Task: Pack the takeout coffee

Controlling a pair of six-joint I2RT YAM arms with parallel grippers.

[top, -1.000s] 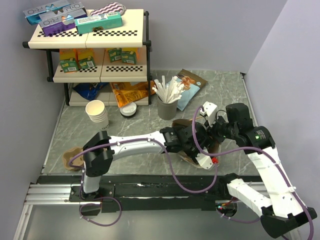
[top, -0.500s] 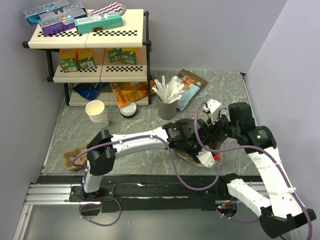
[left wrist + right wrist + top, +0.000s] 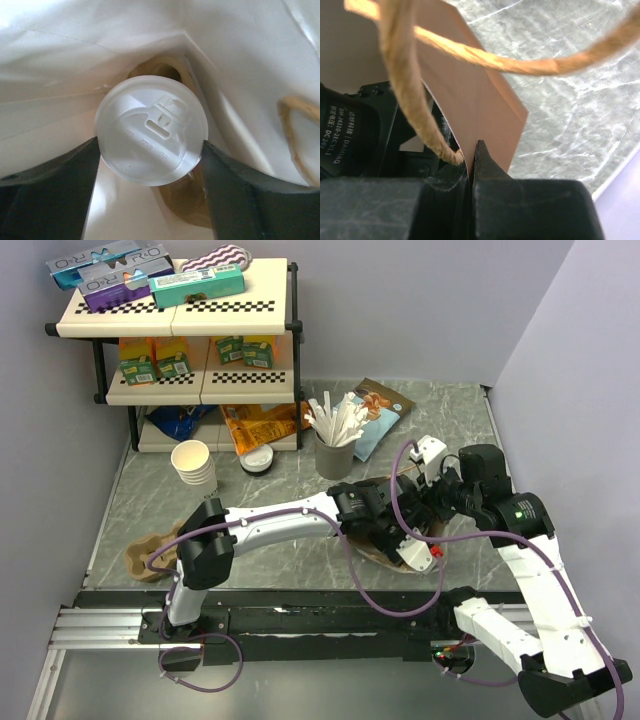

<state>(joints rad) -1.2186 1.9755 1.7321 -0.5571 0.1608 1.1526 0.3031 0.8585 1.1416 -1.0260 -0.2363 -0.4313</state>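
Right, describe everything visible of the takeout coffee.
The takeout coffee shows only its round white plastic sip lid, with a moulded drinking slot and embossed marks; the cup below is hidden. It is upright, lid facing the left wrist camera, inside the paper bag, whose pale walls surround it. The left tool grips it, dark fingers pressing the lid's rim on both sides.

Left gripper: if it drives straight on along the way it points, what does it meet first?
The coffee, which the left gripper holds between its fingers. Past the cup, it would meet the brown patch low in the bag, likely the floor or an insert. Depth is unclear.
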